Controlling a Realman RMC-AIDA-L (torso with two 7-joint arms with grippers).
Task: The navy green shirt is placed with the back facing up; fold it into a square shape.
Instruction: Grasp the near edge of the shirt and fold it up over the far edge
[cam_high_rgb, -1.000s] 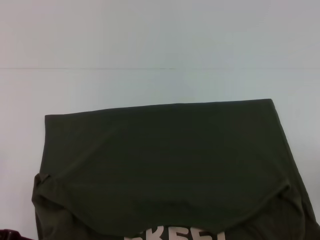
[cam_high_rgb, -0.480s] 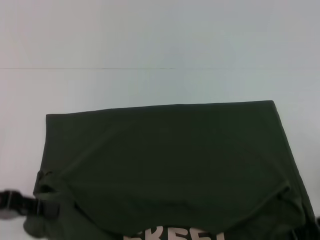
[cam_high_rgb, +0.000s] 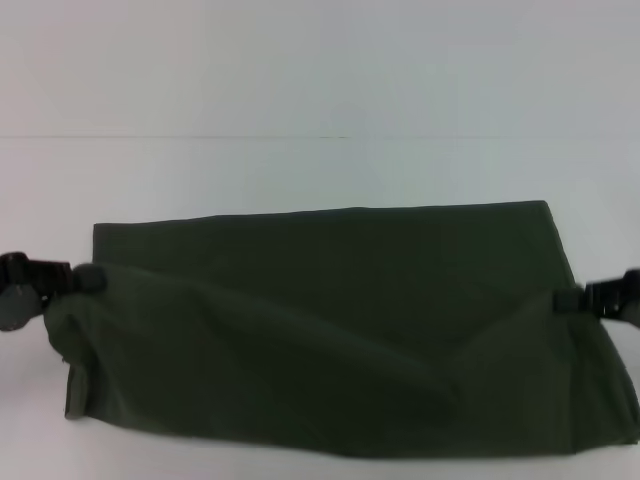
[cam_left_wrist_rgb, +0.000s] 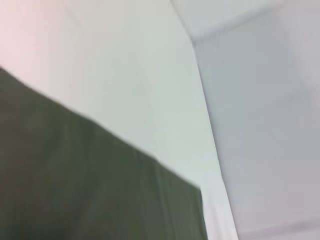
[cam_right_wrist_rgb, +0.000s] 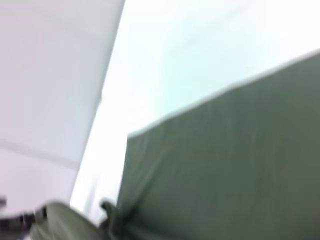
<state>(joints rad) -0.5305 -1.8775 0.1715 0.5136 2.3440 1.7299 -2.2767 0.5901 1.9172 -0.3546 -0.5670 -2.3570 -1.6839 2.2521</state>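
The navy green shirt (cam_high_rgb: 330, 330) lies on the white table, its near part lifted and folded over toward its far edge. No lettering shows. My left gripper (cam_high_rgb: 72, 278) is at the shirt's left side, shut on a bunched fold of fabric. My right gripper (cam_high_rgb: 572, 298) is at the shirt's right side, shut on the fabric edge. Both hold the cloth a little above the table. The shirt fills part of the left wrist view (cam_left_wrist_rgb: 75, 190) and of the right wrist view (cam_right_wrist_rgb: 240, 165); neither view shows its own arm's fingers.
The white table (cam_high_rgb: 320, 90) stretches bare beyond the shirt's far edge, with a thin seam line (cam_high_rgb: 200, 137) across it. Narrow strips of table show to the left and right of the shirt.
Both grippers came in at the shirt's near corners, took hold of the fabric and carried it up and away from me. The white lettering is now hidden.
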